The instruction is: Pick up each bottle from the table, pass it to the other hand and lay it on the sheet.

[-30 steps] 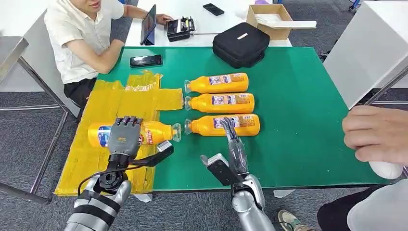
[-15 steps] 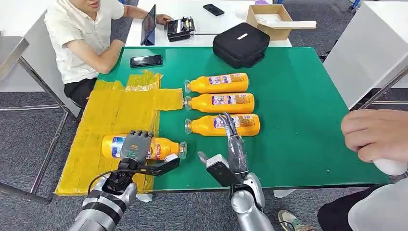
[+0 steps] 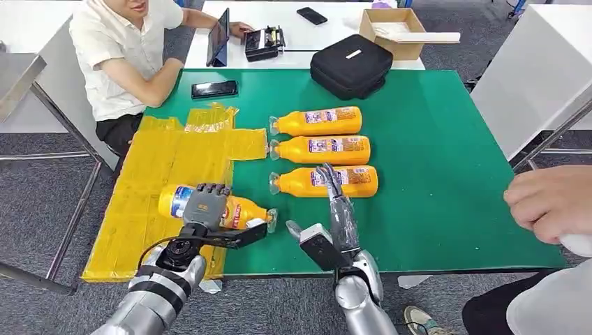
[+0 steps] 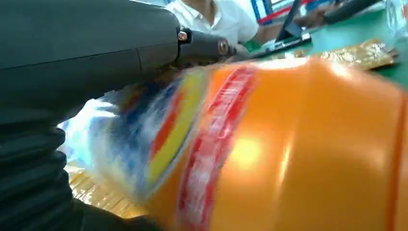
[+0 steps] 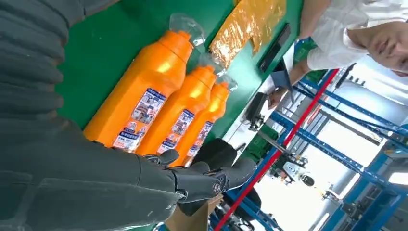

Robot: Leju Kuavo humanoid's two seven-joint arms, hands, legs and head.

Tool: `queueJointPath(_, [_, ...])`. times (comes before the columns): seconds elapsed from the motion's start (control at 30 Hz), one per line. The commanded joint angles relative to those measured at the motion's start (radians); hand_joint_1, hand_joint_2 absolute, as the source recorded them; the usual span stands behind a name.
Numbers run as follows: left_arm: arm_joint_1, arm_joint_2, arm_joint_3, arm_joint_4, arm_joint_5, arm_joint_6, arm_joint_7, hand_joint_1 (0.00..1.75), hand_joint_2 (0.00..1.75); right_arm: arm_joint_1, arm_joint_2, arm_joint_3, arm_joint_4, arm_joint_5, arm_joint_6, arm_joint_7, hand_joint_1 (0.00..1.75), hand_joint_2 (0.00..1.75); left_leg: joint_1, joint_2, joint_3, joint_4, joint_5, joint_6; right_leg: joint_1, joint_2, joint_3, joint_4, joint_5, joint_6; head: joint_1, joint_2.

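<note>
My left hand [image 3: 204, 206] grips an orange bottle [image 3: 241, 212] around its middle. The bottle lies sideways above the near right corner of the yellow sheet [image 3: 160, 160], its clear cap pointing at my right hand [image 3: 335, 213]. Up close in the left wrist view, the bottle [image 4: 288, 144] sits under my hand's fingers [image 4: 86, 53]. My right hand is open and holds nothing, its fingertips near the nearest of three orange bottles [image 3: 356, 181] lying in a row on the green table [image 3: 433, 139]. The same row [image 5: 139, 96] shows in the right wrist view beyond the fingers [image 5: 202, 178].
A person [image 3: 119, 49] sits at the far left corner, with a phone [image 3: 214, 88] on the table close by. A black bag [image 3: 350, 64] lies at the back edge, a cardboard box [image 3: 394, 28] behind it. Another person's hand [image 3: 551, 202] hovers at the right edge.
My left hand has carried the bottle to the right and nearer the front edge, closing the gap to my right hand. The right hand has hardly moved.
</note>
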Motion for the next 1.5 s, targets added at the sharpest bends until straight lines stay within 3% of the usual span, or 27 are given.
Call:
queueJointPath(0.03, [-0.065, -0.015, 0.078, 0.233, -0.01, -0.12, -0.03, 0.0, 1.75, -0.06, -0.024, -0.009, 0.108, -0.023, 0.019, -0.014, 0.0, 1.75, 0.0, 0.004, 0.006, -0.002, 0.0, 0.0, 0.001, 0.003, 0.005, -0.002, 0.001, -0.004, 0.0, 0.0])
queueJointPath(0.23, [-0.076, -0.011, 0.125, 0.281, 0.017, -0.184, -0.109, 0.0, 1.75, -0.085, -0.029, -0.011, 0.163, -0.039, 0.021, -0.03, 0.0, 1.75, 0.0, 0.005, 0.012, -0.002, 0.0, 0.0, 0.001, 0.003, 0.01, -0.002, 0.001, -0.003, 0.0, 0.0])
queueJointPath(0.8, [-0.083, -0.003, 0.12, 0.299, 0.028, -0.212, -0.141, 0.0, 1.75, -0.097, -0.032, -0.013, 0.186, -0.049, 0.021, -0.038, 0.0, 1.75, 0.0, 0.006, 0.015, -0.003, 0.0, 0.0, 0.0, 0.004, 0.013, -0.002, 0.001, -0.003, 0.0, 0.0])
queueJointPath(0.97, [-0.064, -0.007, 0.085, 0.267, 0.022, -0.156, -0.157, 0.0, 1.75, -0.088, -0.032, -0.008, 0.172, -0.036, 0.006, -0.04, 0.0, 1.75, -0.001, 0.006, 0.016, -0.003, -0.001, 0.0, 0.0, 0.004, 0.014, -0.002, 0.001, -0.003, 0.0, 0.0])
queueJointPath(1.1, [-0.021, -0.05, 0.068, 0.116, 0.026, -0.009, -0.16, 0.0, 1.75, -0.053, -0.03, -0.018, 0.124, -0.021, -0.011, -0.027, 0.0, 1.75, -0.001, 0.005, 0.015, -0.004, 0.0, 0.0, 0.0, 0.003, 0.013, -0.003, 0.001, -0.004, 0.0, 0.0])
queueJointPath(1.23, [0.085, -0.069, 0.001, -0.158, 0.0, 0.005, -0.154, 0.0, 1.75, -0.012, -0.027, -0.017, 0.061, 0.01, -0.03, -0.009, 0.0, 1.75, -0.001, -0.001, 0.012, -0.001, 0.0, 0.0, 0.001, -0.002, 0.011, -0.001, -0.001, -0.004, 0.0, 0.0])
queueJointPath(1.5, [0.186, -0.024, -0.172, -0.429, -0.01, 0.014, -0.151, 0.0, 1.75, 0.034, -0.03, -0.034, 0.005, 0.036, -0.042, 0.003, 0.0, 1.75, -0.001, 0.002, 0.004, 0.0, -0.001, 0.0, 0.0, -0.001, 0.003, 0.0, -0.001, -0.003, 0.0, 0.0])
